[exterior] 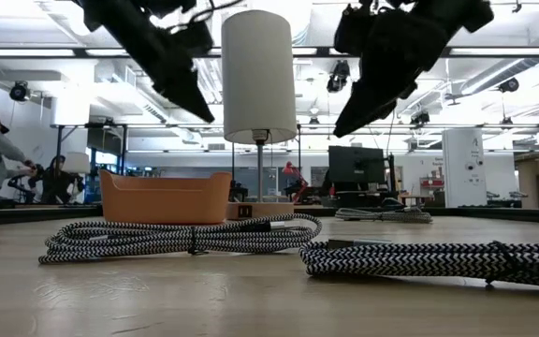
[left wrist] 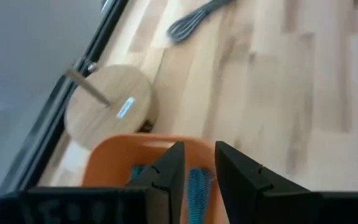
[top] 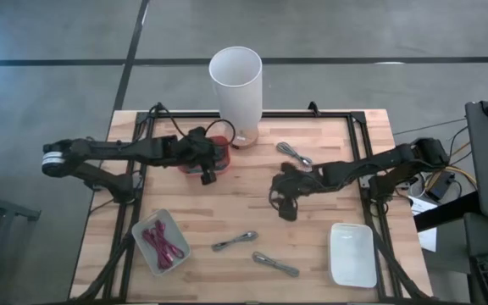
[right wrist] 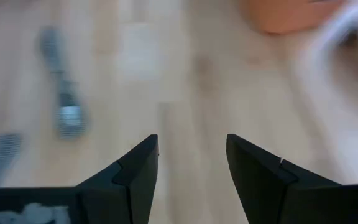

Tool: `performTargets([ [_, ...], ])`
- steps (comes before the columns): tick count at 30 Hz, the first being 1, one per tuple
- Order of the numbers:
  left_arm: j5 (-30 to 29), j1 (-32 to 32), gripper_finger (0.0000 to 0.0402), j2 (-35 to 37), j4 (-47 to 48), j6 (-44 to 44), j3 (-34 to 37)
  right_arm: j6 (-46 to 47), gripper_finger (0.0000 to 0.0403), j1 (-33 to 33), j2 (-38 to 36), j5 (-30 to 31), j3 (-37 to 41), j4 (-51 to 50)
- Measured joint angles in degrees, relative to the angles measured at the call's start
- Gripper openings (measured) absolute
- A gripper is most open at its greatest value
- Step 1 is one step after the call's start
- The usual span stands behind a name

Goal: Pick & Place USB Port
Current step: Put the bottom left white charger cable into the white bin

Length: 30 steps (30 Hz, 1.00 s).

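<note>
- Wooden tabletop (top: 227, 212) with a white lamp (top: 236, 80) at the far edge.
- Orange bin (top: 219, 153) beside the lamp base, blue cable (left wrist: 197, 186) inside.
- Left hand (top: 206, 174) over the bin, fingers narrowly parted, holding nothing visible.
- Right hand (top: 285, 202) mid-table, fingers wide, empty.
- Striped cables (top: 265, 251) near the front edge.

Both arms are showing as dark, slim, jointed limbs with black cables trailing along them, the left arm (top: 100, 152) wearing a pale band near its base, each ending in matte black angular fingers (right wrist: 135, 168).
</note>
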State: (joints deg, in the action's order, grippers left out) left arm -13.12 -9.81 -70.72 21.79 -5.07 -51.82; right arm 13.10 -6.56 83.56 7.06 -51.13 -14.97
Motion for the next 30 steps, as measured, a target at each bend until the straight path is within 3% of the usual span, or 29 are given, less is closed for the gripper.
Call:
performTargets([
  [5, 0.70, 1.47, 0.0096, 1.10, -0.25, 1.20, 0.43, -1.84, 0.0187, -2.30, 6.59, -11.58, 1.11, 14.09],
  [12, 0.72, 2.28, 0.0096, 1.25, -0.20, 2.03, 0.45, -6.95, 0.0187, -7.10, 18.53, -11.62, -0.82, 26.22],
  [25, 1.32, 2.39, 0.0096, 1.25, 0.80, 2.17, 0.54, -8.29, 0.0184, -8.97, 33.39, -13.14, -10.45, 24.67],
  [30, 1.68, 2.41, 0.0096, 1.25, 1.83, 2.28, 0.54, -10.57, 0.0146, -8.95, 36.05, -12.81, -14.28, 21.26],
])
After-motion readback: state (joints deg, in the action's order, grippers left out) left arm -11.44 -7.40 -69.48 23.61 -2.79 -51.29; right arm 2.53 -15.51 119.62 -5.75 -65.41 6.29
